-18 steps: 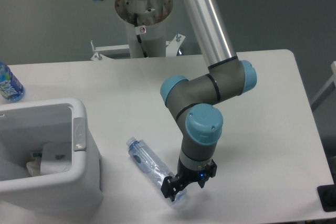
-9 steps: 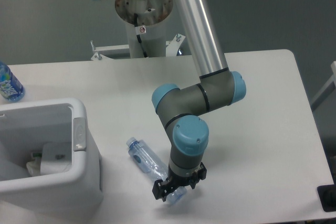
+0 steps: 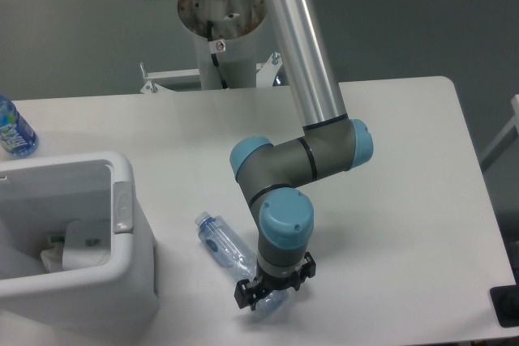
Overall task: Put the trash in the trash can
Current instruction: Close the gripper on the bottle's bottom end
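On the white tabletop (image 3: 397, 200), near its front edge, the clear crushed bottle (image 3: 230, 250) lies on its side, its pale blue cap pointing up-left toward the trash can (image 3: 130, 224). The pincer (image 3: 265, 292) is down over the bottle's lower end, its black fingers on either side of the plastic; whether they are actually clamped on it I cannot tell. The arm's blue-capped wrist sits directly above, hiding part of the bottle. The trash can stands at the left front of the tabletop, well apart from the bottle, with the oblong tab on its near wall facing the arm. Inside it rests the white crumpled packet (image 3: 81, 247). At the far left edge stands a bottle with a blue-green label (image 3: 13, 129), partly cut off
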Available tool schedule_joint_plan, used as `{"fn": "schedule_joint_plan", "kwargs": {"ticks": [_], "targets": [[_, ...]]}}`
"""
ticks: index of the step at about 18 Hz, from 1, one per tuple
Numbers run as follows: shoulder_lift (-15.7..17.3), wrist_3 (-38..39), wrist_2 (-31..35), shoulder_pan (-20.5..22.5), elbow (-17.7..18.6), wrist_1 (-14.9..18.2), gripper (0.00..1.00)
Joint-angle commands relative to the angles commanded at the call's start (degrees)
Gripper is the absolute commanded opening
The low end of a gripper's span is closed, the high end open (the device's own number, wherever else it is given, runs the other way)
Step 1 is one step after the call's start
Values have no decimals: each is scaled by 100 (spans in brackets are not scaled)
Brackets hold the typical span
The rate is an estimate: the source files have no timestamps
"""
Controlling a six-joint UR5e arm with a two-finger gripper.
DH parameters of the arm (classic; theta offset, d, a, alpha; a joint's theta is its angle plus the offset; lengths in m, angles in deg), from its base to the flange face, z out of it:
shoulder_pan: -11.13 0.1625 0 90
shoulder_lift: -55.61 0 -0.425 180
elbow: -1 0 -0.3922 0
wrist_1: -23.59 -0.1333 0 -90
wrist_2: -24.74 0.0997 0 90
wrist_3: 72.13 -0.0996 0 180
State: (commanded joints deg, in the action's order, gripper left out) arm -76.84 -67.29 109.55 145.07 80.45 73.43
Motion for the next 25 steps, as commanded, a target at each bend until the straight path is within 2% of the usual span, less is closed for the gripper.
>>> {"fn": "schedule_joint_plan", "kwargs": {"ticks": [3,19,22,25], "targets": [[17,0,0,0,0,9,63],[246,-88,-9,0,70,9,58],[474,-210,-18,9,-35,-26,58],[1000,-360,-70,201,-202,-18,58]]}}
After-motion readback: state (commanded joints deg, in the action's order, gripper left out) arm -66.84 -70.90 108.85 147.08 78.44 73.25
